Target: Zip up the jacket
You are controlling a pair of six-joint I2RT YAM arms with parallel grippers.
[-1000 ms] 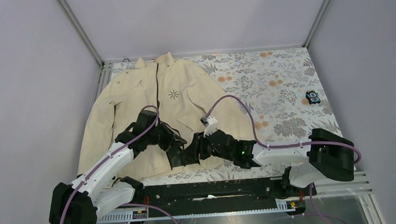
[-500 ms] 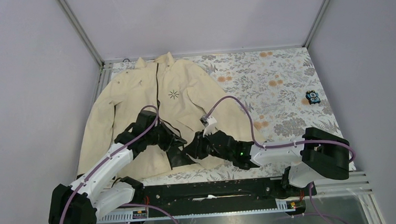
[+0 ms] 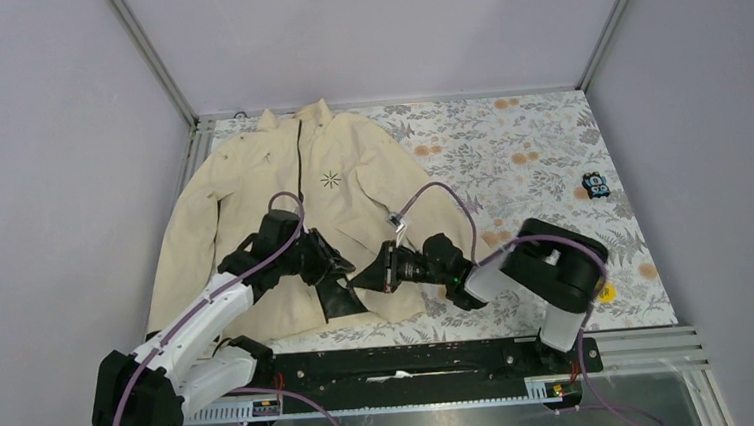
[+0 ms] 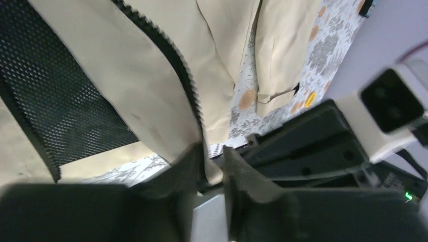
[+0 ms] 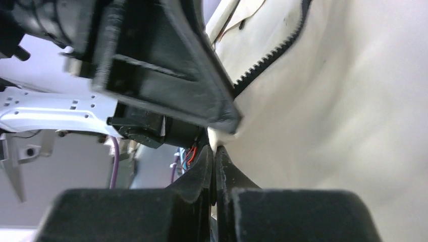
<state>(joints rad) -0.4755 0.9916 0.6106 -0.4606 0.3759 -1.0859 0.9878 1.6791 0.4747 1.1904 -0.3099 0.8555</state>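
The cream jacket (image 3: 350, 175) lies spread on the left of the table, its dark zipper (image 3: 299, 163) open in the lower part. Both grippers meet at its bottom hem. My left gripper (image 3: 345, 273) is letting go of the corner of one front panel (image 4: 151, 101). In the left wrist view this gripper (image 4: 213, 160) has fabric between its fingers, with zipper teeth (image 4: 174, 60) above. The lifted panel shows black mesh lining (image 3: 337, 298). My right gripper (image 3: 365, 277) is shut tight on the same panel's edge in the right wrist view (image 5: 214, 151), beside zipper teeth (image 5: 267, 53).
A small dark blue object (image 3: 595, 186) sits at the right of the floral tablecloth (image 3: 530, 162). A small yellow item (image 3: 605, 292) lies by the right arm's elbow. Grey walls close in the table on three sides. The black rail (image 3: 403, 361) runs along the near edge.
The right arm has folded in, its elbow swinging left and toward the jacket, while its gripper stays at the hem. The left arm has barely moved.
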